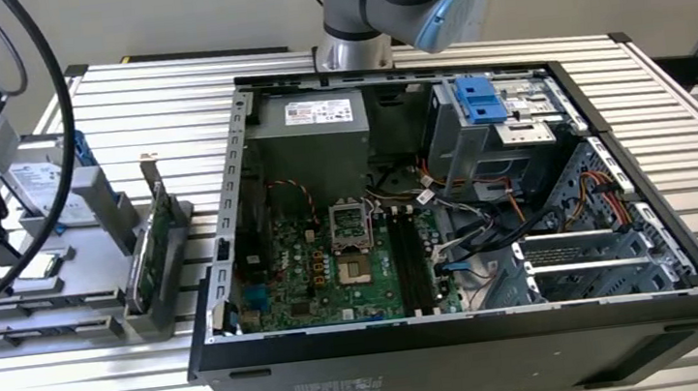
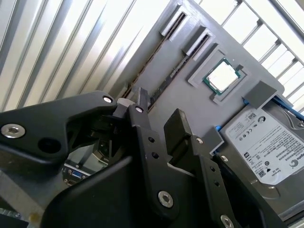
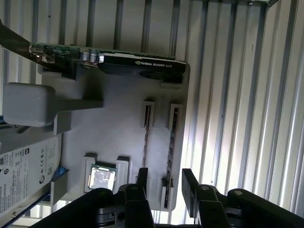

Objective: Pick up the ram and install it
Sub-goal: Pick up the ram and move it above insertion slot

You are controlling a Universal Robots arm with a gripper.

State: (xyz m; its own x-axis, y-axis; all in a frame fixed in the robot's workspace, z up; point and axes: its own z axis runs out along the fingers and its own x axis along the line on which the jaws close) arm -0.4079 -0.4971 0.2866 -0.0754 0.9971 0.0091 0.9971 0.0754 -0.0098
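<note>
Ram edge-up in holder slot, first wrist view | jaws wide | exterior view: open case

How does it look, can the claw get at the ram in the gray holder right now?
Probably yes. The claw is open over the gray holder, fingers well above the ram standing on edge in its slot. Nothing lies between them; the graphics card stands clear.
</note>
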